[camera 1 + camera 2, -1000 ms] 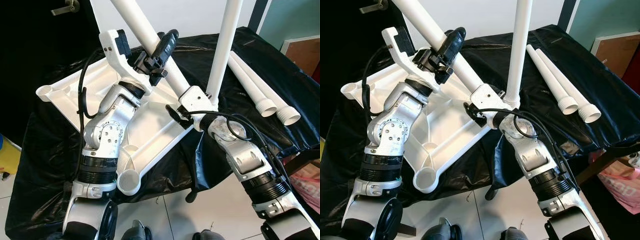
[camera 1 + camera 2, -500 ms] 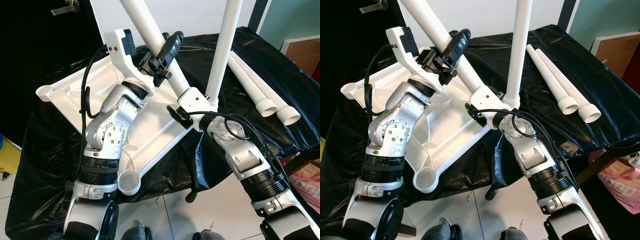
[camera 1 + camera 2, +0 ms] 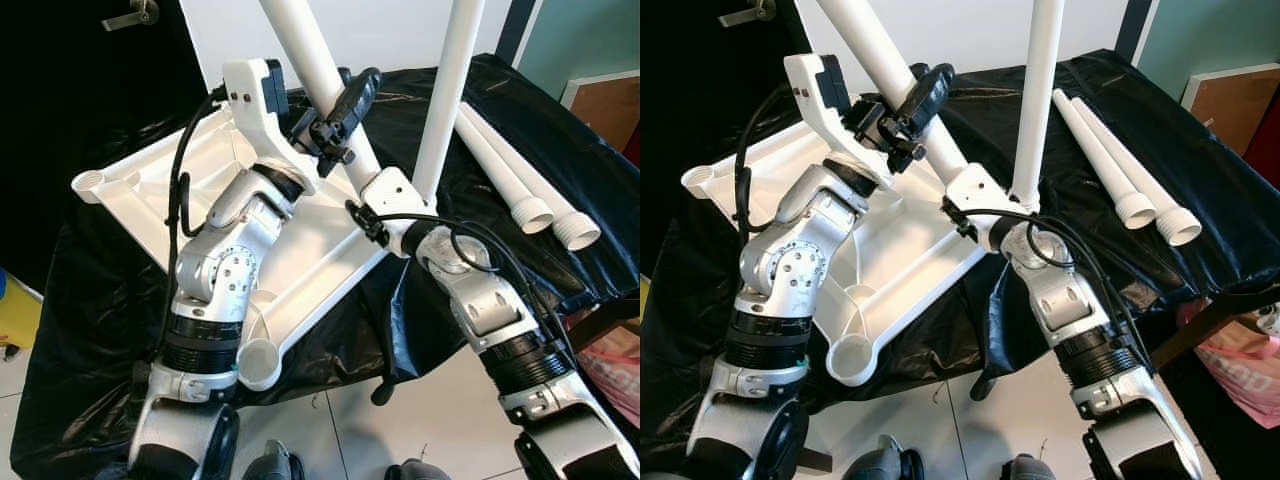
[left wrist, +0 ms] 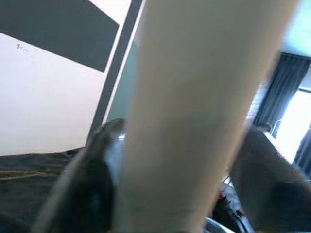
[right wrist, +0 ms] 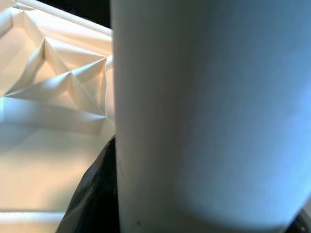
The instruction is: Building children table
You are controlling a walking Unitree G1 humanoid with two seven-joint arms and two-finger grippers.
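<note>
Left gripper (image 3: 335,115) is clamped around a tilted white leg (image 3: 305,50), black fingers (image 4: 97,179) either side of the tube; looks like it's steering that leg toward a socket of the upturned tabletop (image 3: 290,250), judging by the angle; right gripper (image 3: 395,195) sits low at the lower end of the same tilted leg, the wrist camera pressed right against the tube, finger spread cannot be told; likely steadying that leg while the left works; tabletop lies underside up on the black-draped surface (image 3: 100,300) so the sockets face upward; count: one tabletop, four legs total, one held by both grippers, one standing upright unheld and two spare legs (image 3: 520,190) lying side by side on the cloth near the robot's right; two empty round sockets visible, one at the near corner (image 3: 258,362), one at the left corner (image 3: 90,183).
</note>
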